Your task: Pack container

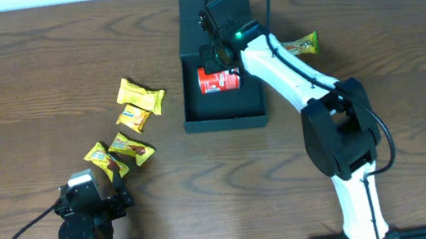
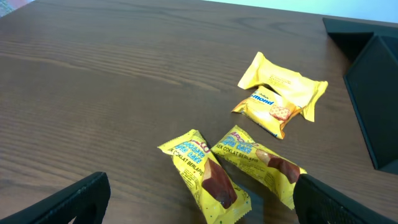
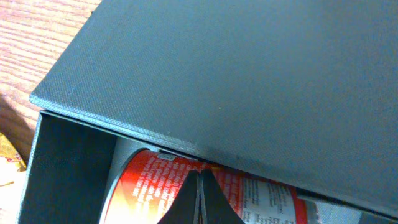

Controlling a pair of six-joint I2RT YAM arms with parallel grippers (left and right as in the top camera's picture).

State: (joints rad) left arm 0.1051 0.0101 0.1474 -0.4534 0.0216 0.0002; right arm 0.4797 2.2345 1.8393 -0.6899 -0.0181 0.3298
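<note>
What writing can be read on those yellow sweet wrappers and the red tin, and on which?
"mond": yellow biscuit-picture packet, first letters hidden.
"COKLAT BERLAPI": right-hand yellow-and-brown chocolate wrapper.
Blue lettering on the left-hand yellow-and-brown chocolate wrapper: too blurred.
White print on the small red metal can: too small.
Dark teal-green cardboard box: none.

The red can point(image 1: 218, 79) lies in the 12 o'clock half of the container point(image 1: 226, 123); bare floor shows at the can's 6 o'clock. The lid point(image 3: 249, 74) is folded back, away from the can, at 12 o'clock. The right arm point(image 1: 289, 72) crosses the 3 o'clock wall and blocks that side, with one packet point(image 1: 302, 44) just beyond it. At the container's 9 o'clock, four yellow packets point(image 1: 134, 117) cluster on the table point(image 1: 19, 87), with open wood further out at 9 and 10 o'clock. The left gripper point(image 2: 202, 180), fingers wide apart, faces the two nearest packets.
</note>
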